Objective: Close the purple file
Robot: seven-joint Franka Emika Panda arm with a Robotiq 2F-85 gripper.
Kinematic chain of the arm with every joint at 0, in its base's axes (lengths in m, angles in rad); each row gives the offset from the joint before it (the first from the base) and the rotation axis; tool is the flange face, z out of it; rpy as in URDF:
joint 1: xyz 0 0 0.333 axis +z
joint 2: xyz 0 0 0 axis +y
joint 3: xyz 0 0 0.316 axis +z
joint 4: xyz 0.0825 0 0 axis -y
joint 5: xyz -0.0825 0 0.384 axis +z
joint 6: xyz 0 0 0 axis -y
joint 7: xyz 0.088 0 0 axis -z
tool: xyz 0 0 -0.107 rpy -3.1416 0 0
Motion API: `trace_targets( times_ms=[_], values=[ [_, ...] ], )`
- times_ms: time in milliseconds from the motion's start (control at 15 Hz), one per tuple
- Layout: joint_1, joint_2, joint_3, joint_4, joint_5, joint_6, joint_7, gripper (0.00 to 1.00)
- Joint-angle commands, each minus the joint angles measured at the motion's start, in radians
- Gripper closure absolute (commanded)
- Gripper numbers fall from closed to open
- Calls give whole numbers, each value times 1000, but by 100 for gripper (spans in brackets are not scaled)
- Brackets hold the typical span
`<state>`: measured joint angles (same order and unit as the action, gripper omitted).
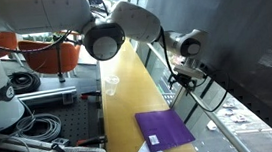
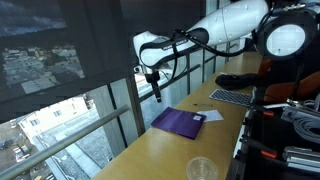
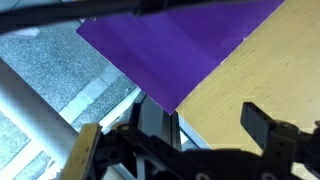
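The purple file (image 1: 164, 127) lies flat on the yellow wooden table (image 1: 123, 92), purple cover up, with a small white label (image 1: 154, 140) on it. It also shows in the other exterior view (image 2: 178, 122) and fills the top of the wrist view (image 3: 180, 40). A white sheet (image 2: 212, 117) sticks out at one side. My gripper (image 2: 157, 97) hangs in the air above and beyond the file's window-side corner. It also shows in an exterior view (image 1: 183, 76). In the wrist view its fingers (image 3: 175, 140) are wide apart and hold nothing.
A clear plastic cup (image 2: 202, 169) stands near the table's front. A black keyboard (image 2: 232, 97) lies at the far end. A window rail (image 2: 110, 125) and glass run along the table's edge. Cables and equipment (image 1: 30, 126) sit on the other side.
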<state>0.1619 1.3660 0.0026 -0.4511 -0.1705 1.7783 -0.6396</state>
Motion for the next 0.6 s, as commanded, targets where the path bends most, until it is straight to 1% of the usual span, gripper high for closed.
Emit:
trace_targets(
  times_ms=[0,267,333,400,533],
  values=[
    [-10,-40,23,-20,25,-2,-30,0],
    [-18,-65,31,-18,27,4,-86,0],
    [-20,-72,26,-16,25,8,-77,0],
    [-3,-57,7,-25,7,9,-48,0],
    [-6,-69,7,-25,7,10,-51,0]
  ],
)
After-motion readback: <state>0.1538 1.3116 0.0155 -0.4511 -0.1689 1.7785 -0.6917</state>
